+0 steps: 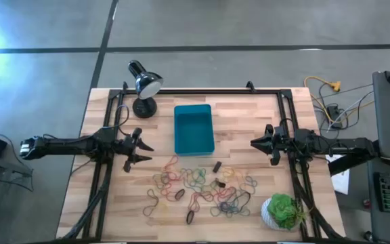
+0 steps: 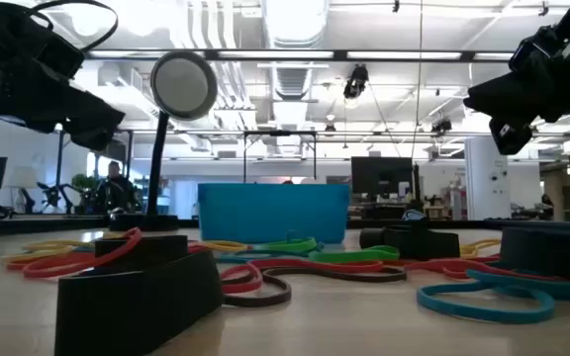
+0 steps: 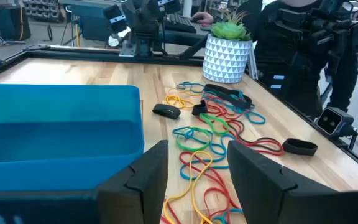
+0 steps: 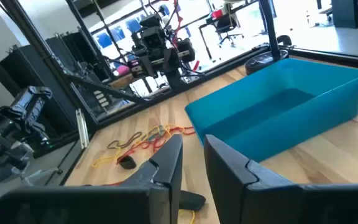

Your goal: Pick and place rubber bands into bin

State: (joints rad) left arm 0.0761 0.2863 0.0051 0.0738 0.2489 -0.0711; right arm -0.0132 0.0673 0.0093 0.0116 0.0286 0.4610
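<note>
The teal-blue bin (image 1: 193, 129) stands on the wooden table, near its far edge and about midway across. Many rubber bands (image 1: 202, 188) in red, green, blue, yellow and black lie loose on the wood nearer than the bin. They also show in the left wrist view as rubber bands (image 3: 216, 124). My left gripper (image 1: 146, 153) hovers open left of the bin, its fingers pointing level toward the table's right, with nothing between them (image 3: 197, 165). My right gripper (image 1: 254, 144) hovers right of the bin, pointing left. A narrow empty gap shows between its fingers (image 4: 193, 158).
A black desk lamp (image 1: 144, 85) stands at the far left beside the bin. A green plant in a white pot (image 1: 283, 211) sits at the near right corner. Black rails (image 1: 296, 176) run along the table's sides. Bare wood lies between each gripper and the bin.
</note>
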